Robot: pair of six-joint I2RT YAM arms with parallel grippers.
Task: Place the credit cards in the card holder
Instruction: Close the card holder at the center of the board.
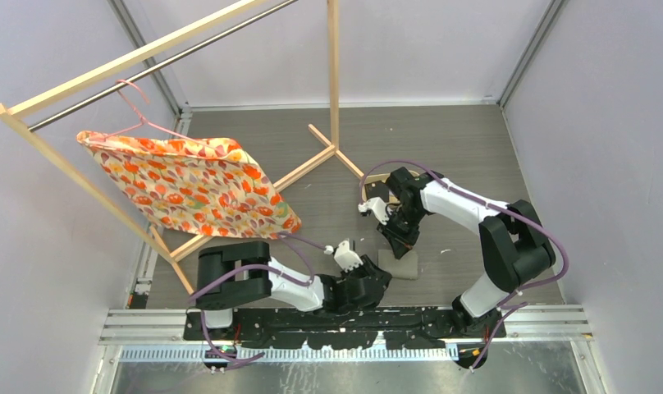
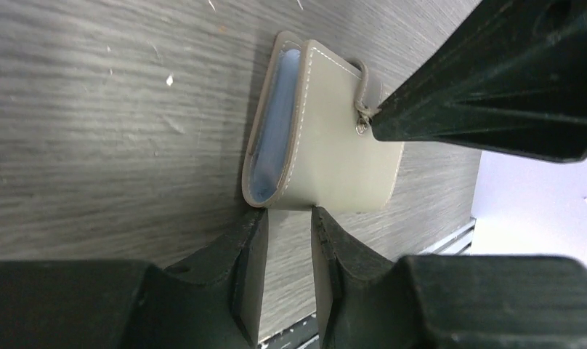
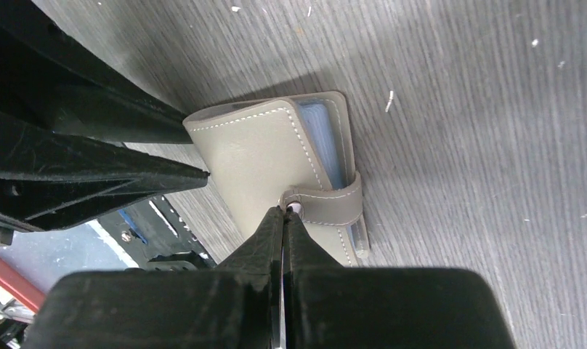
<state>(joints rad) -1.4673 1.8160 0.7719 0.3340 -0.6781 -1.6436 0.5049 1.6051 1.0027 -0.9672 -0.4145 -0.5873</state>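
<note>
We see the card holder [image 1: 398, 264] lying flat on the grey surface [image 1: 451, 148], close to the near edge and about halfway along it. It is folded shut. A strap [image 3: 334, 203] goes round its open side, and a small snap button [image 3: 294, 209] sits at the end of the strap on the top cover. Between the two covers some light blue layers [image 2: 272, 138] peek out. We cannot tell if any of them are the credit cards, and we see no cards lying loose on the surface. The left gripper [image 2: 288, 214] comes in low from the side of the left arm. Its jaws are a little apart, and we can see the surface through the gap between them. Their tips are right at one edge of the card holder, but we cannot tell if they touch it. The right gripper [image 3: 283, 212] points down at the card holder from the far side. Its jaws are pressed tight together with nothing between them, and their tips sit right at the snap button. Over by the far left corner of the surface stands a wooden rack [image 1: 334, 82]. A cloth with orange flowers [image 1: 189, 185] hangs from it on a pink hanger [image 1: 135, 103], well apart from the card holder.
</note>
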